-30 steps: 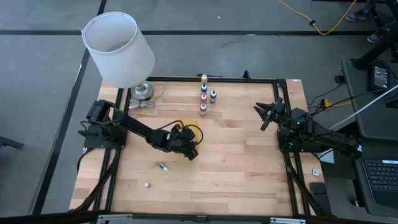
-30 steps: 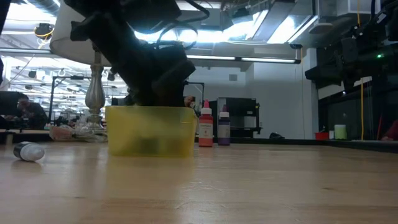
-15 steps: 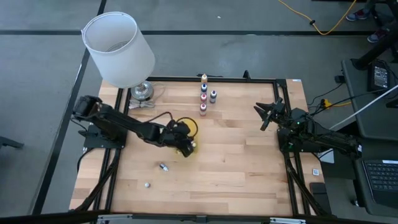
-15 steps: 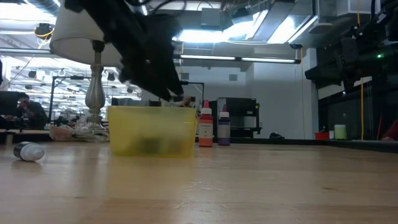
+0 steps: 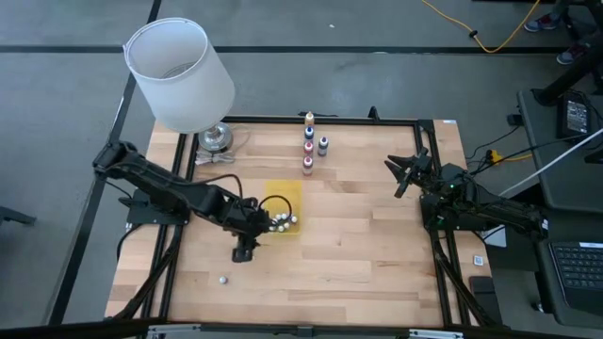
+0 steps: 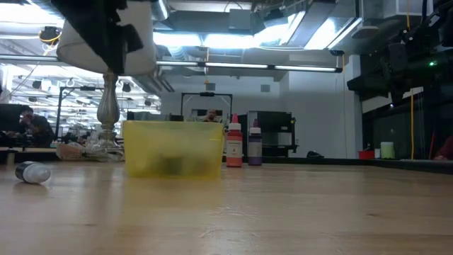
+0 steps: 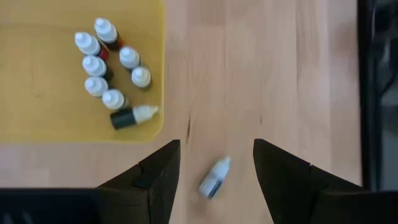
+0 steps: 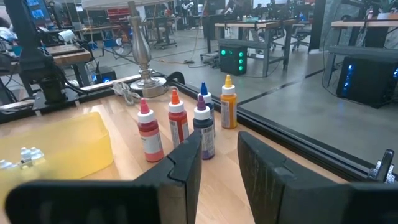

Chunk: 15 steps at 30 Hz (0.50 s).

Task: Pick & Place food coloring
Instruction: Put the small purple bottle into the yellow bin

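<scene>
No lettering, brand, number or sign reads out anywhere: the standing dropper bottles (image 8: 176, 124) show labels too small to make out, and the yellow tray (image 7: 37, 93) carries no print.

A robotics lab or workshop is indicated by a framed wooden table (image 5: 358, 235), open ceilings with strip lighting (image 6: 283, 68), equipment racks (image 8: 235, 59), workbenches and a seated person (image 6: 28, 124) behind
</scene>
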Available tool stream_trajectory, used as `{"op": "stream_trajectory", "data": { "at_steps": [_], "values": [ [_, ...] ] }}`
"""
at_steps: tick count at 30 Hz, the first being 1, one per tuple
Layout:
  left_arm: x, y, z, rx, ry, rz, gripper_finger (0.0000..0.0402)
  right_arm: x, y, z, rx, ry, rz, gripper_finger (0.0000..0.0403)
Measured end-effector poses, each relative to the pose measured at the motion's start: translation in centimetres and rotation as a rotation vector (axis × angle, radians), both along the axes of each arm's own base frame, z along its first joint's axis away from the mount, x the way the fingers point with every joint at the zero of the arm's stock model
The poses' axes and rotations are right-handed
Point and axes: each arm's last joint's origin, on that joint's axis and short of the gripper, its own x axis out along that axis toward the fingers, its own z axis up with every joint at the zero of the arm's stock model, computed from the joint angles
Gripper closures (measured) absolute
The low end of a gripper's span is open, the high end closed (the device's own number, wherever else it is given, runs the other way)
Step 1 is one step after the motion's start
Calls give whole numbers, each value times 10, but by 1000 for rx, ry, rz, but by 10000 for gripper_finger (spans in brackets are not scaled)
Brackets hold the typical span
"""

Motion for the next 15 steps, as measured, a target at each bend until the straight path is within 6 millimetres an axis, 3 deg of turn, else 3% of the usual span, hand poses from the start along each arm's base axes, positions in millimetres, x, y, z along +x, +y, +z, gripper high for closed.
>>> {"op": "stream_trajectory", "data": {
  "at_steps": [6,15],
  "values": [
    [5,-3,10,110,137,-185,203,0,0,0,-1,0,0,297],
    [36,-27,-13,210,378,-464,203,0,0,0,-2,1,0,297]
  ]
}}
